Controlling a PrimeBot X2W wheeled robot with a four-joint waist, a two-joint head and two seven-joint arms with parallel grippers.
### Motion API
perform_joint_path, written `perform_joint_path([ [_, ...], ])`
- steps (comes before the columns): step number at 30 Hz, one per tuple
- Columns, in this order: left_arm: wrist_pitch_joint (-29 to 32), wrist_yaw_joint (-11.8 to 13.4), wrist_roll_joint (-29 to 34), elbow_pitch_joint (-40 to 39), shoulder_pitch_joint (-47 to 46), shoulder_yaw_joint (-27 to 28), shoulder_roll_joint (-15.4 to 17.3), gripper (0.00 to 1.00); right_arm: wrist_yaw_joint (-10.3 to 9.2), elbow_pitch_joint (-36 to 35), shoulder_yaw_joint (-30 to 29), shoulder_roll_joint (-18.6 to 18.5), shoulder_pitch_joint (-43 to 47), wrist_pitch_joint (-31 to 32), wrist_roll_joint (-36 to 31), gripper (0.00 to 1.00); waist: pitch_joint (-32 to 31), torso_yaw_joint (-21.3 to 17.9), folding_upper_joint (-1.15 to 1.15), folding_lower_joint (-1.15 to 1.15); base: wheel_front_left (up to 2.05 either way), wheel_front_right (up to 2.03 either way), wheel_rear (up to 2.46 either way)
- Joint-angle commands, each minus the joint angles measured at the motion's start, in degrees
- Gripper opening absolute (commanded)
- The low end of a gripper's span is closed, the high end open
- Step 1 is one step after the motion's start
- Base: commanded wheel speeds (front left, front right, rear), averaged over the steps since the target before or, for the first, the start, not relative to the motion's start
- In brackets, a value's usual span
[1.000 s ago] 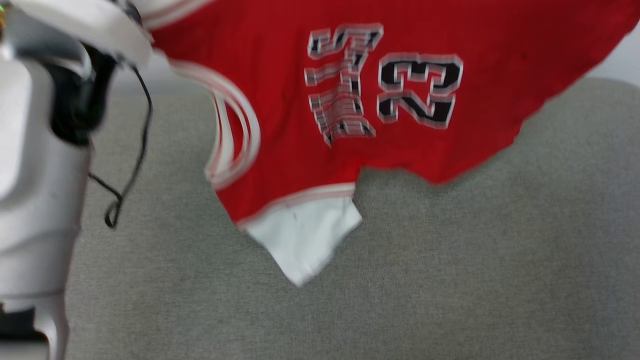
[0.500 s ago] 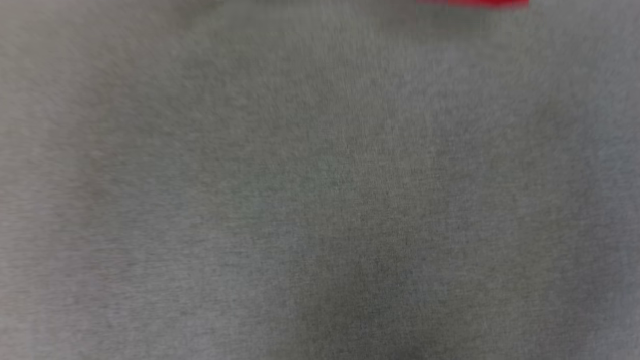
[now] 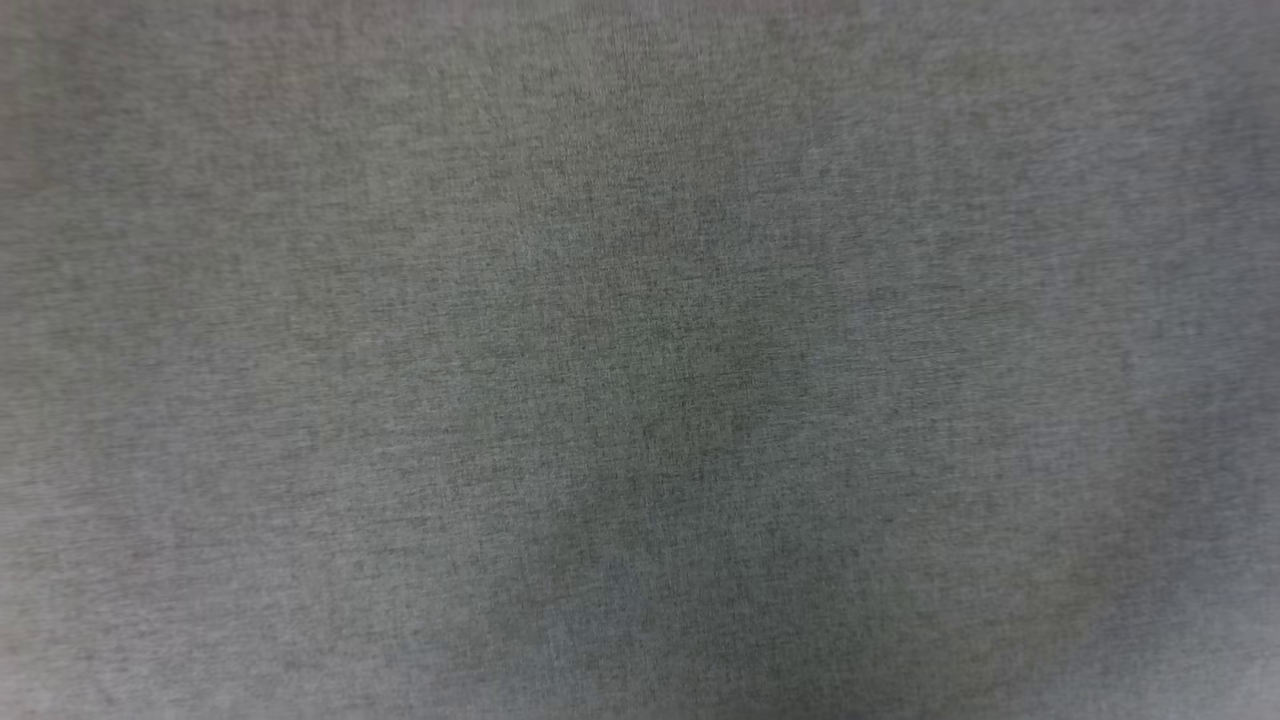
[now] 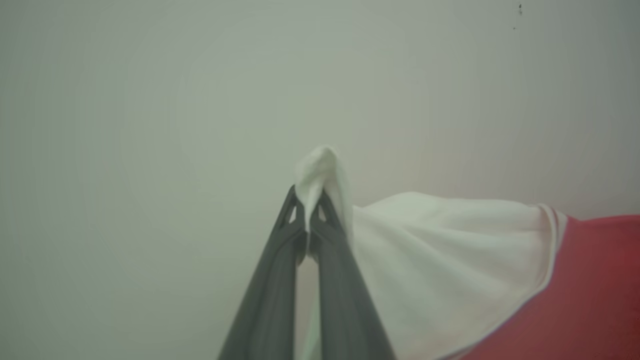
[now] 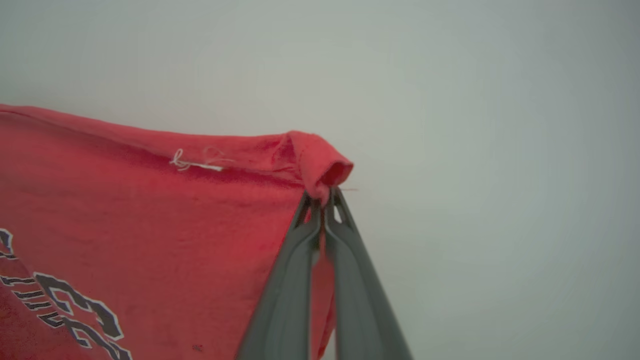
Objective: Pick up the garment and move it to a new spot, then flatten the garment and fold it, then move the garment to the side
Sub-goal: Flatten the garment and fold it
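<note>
The garment (image 5: 150, 215) is a red jersey with black, white-outlined letters low in the right wrist view. My right gripper (image 5: 320, 197) is shut on a rolled corner of its red hem, and the cloth stretches away to the left. In the left wrist view my left gripper (image 4: 307, 200) is shut on a tuft of the white sleeve (image 4: 440, 260), which runs to the right into striped trim and red cloth. The shirt hangs lifted and spread between both grippers.
The head view looks straight down on a grey woven surface (image 3: 640, 360) with a faint dark shadow in the middle. A plain pale wall (image 4: 150, 100) lies behind the grippers in both wrist views.
The head camera has tilted down: the jersey and the pale left forearm have slid out of the head view's top, leaving grey fabric.
</note>
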Motion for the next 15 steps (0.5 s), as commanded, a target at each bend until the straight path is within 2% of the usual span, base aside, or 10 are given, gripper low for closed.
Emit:
perform_joint_path([
  [1,-0.04,0.23,-0.17,-0.29,0.32,0.35,0.3,0.0,-0.08,0.59,0.41,0.11,-0.81,-0.58,0.48,0.0,1.54,-0.1,0.0,-0.01,0.0,0.0,0.0],
  [9,0.26,1.53,-2.87,-1.11,4.65,1.38,-0.85,0.0,-0.08,5.87,6.44,0.48,-1.85,-3.18,4.41,0.0,4.05,0.55,0.0,-0.01,0.0,0.0,0.0],
  [15,-0.94,0.38,-5.94,0.12,10.36,2.2,-2.26,0.0,-0.08,8.08,10.9,-0.4,2.58,-4.48,8.13,0.0,2.62,2.34,0.0,-0.01,0.0,0.0,0.0],
])
